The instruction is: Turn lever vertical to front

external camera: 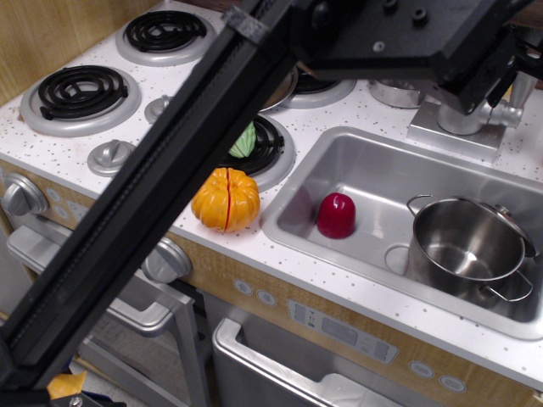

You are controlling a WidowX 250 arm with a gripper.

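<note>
The lever [507, 114] is a short silver-grey arm sticking out to the right of the stubby faucet post [462, 119]. The post stands on a flat grey base plate [450, 134] behind the sink. My black gripper [490, 85] hangs right over the post and lever at the top right, touching or nearly touching them. Its fingers merge into one dark shape, so I cannot tell whether they are open or shut. My arm [170, 195] crosses the view diagonally from the bottom left and hides part of the stove.
A steel pot [467, 248] and a red object [336, 214] sit in the sink [373, 161]. An orange pumpkin [225, 199] lies on the counter beside it. A green item [244, 141] sits on a burner. Another pot [394, 91] stands behind the sink.
</note>
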